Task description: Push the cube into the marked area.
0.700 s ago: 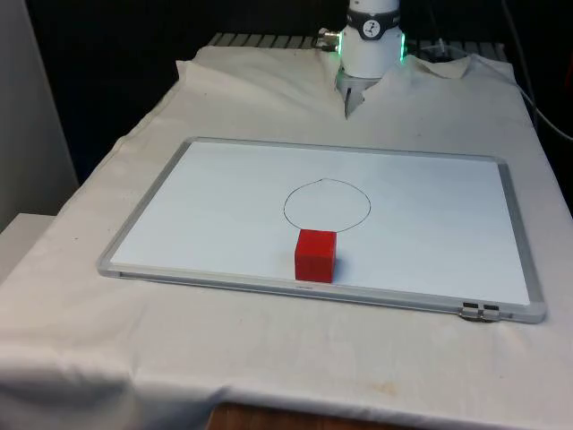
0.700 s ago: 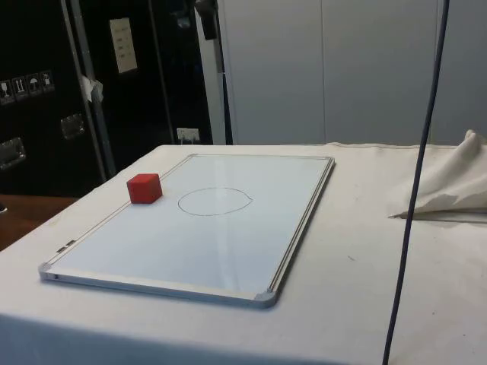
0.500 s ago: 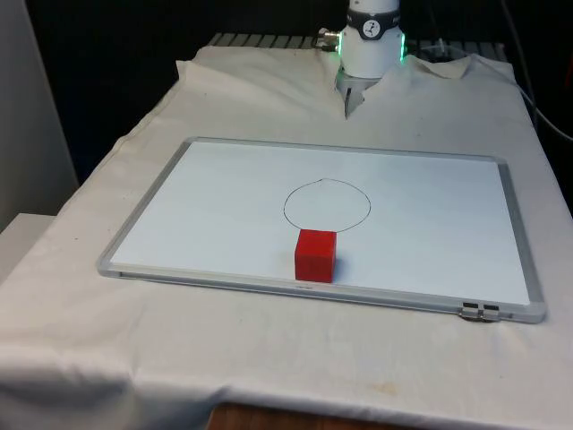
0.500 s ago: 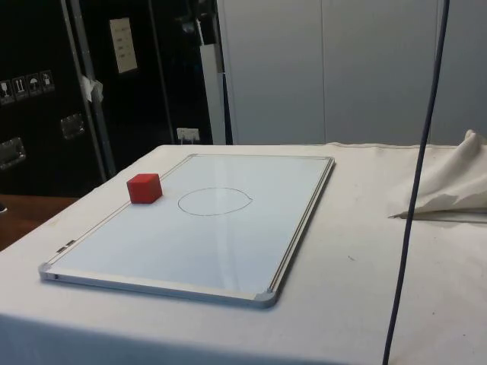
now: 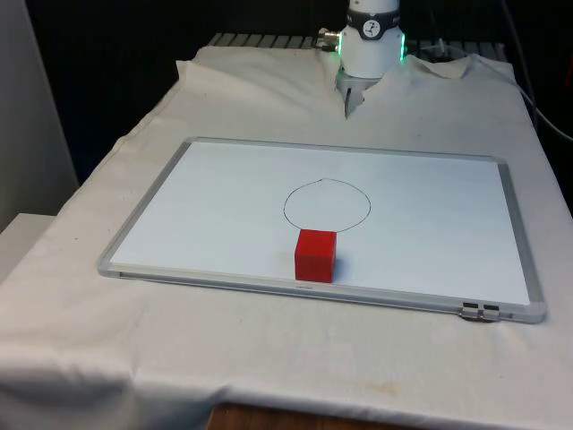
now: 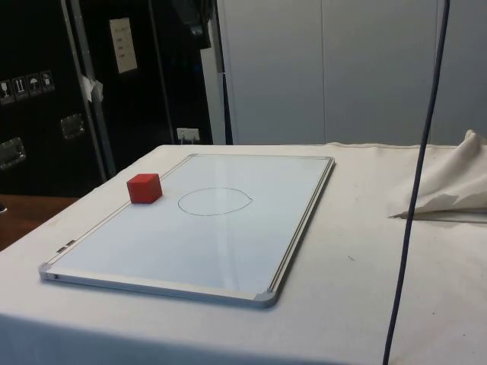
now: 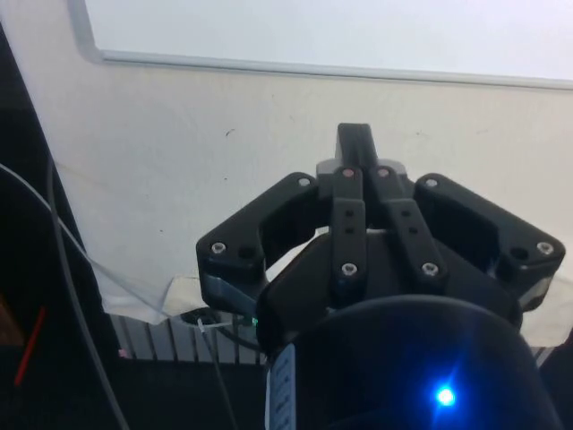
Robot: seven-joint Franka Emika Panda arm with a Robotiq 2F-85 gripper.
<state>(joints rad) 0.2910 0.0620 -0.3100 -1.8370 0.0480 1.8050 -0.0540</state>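
A red cube point(image 5: 315, 255) point(image 6: 144, 188) rests on a whiteboard point(image 5: 215, 193) point(image 6: 289, 182), close to the board's near edge in the front view. It sits just outside a hand-drawn black circle point(image 5: 326, 204) point(image 6: 214, 201), with a small gap between it and the line. My gripper point(image 7: 355, 143) is shut with nothing between its fingers. In the wrist view it hangs above the white cloth, short of the whiteboard's far edge point(image 7: 313, 67), well away from the cube.
The whiteboard has a metal frame with a clip point(image 5: 481, 311) at its near right corner in the front view. A dark cable point(image 6: 415, 190) hangs across the side view. A fold of cloth point(image 6: 449, 186) rises beside the board.
Cube and whiteboard have stayed where they were. In the side view, a dark part of the arm at the top edge shifted slightly.
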